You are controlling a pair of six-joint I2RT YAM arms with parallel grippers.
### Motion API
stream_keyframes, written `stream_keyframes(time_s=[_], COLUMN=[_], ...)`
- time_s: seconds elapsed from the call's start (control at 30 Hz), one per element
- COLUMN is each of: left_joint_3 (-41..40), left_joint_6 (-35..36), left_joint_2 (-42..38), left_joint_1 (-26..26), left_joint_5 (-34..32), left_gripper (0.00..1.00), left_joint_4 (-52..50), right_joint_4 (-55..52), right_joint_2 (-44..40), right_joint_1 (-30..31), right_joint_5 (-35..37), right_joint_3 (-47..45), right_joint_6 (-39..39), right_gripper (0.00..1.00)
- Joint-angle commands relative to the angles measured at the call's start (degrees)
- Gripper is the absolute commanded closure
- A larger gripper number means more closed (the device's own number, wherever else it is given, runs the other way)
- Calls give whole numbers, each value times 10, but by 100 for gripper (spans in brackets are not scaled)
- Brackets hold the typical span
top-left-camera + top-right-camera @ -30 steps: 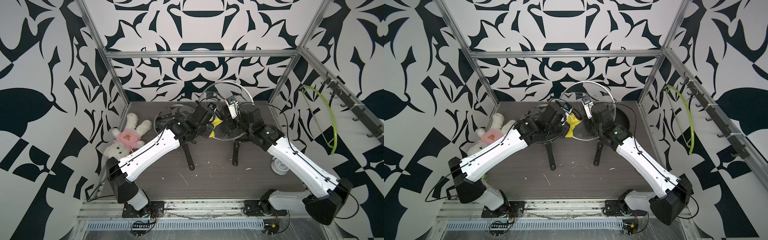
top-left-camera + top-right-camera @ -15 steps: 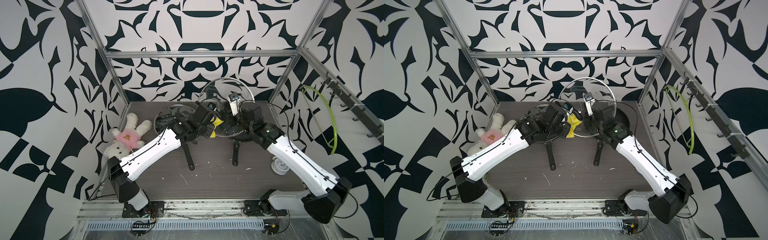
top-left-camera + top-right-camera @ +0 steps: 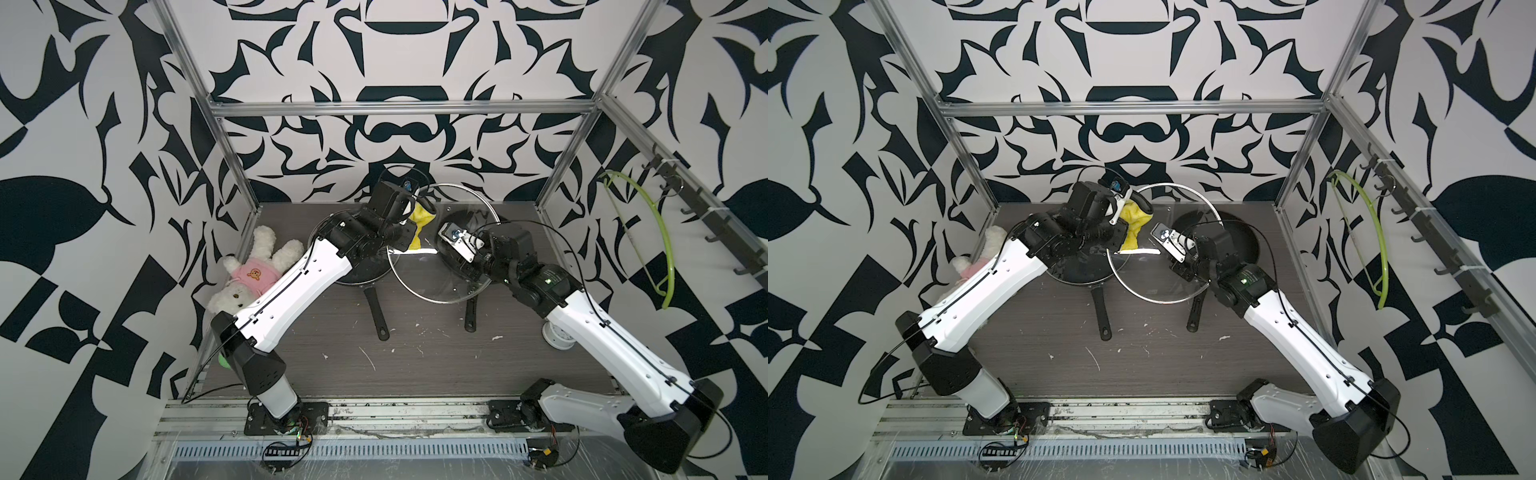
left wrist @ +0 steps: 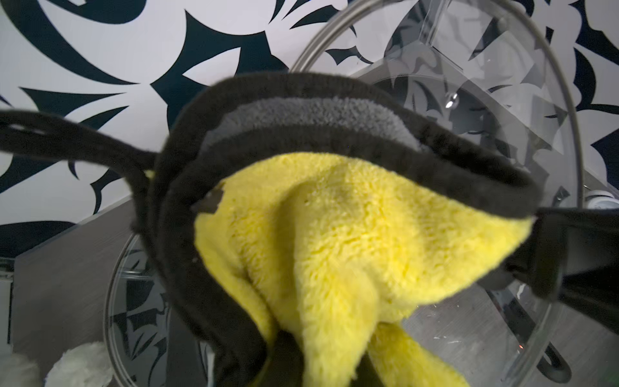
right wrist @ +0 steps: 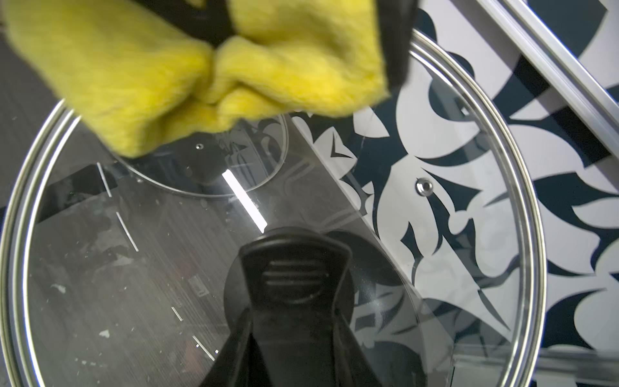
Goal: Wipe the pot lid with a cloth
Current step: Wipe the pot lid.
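Since a second ago the pot lid has sunk lower and nearer, while the left gripper has carried the cloth farther back, to the lid's far-left edge. Its jaws are pinched together on the bunched yellow fabric. The right gripper jaws clamp the black knob, holding the lid tilted above the table.

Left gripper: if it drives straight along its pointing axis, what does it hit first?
The lid. The left gripper points at its glass with the cloth bunched in front, so the cloth would press on it first. Whether the cloth touches the glass now is unclear.
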Motion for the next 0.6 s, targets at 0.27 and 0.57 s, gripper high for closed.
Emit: stream_keyframes(time_s=[0.27,0.57], left_joint_3=[152,148], left_joint_6=[100,100], left_joint_2=[139,143], left_joint_1=[-17,-29], left_joint_5=[106,108], left_gripper=[100,100], left_joint_4=[-143,-134], right_joint_4=[40,75], right_joint_2=[-7,2], right_joint_1=[70,78], right_joint_5=[-70,3], right_joint_3=[68,63], right_joint_6=[-153,-133], right_gripper=[100,100])
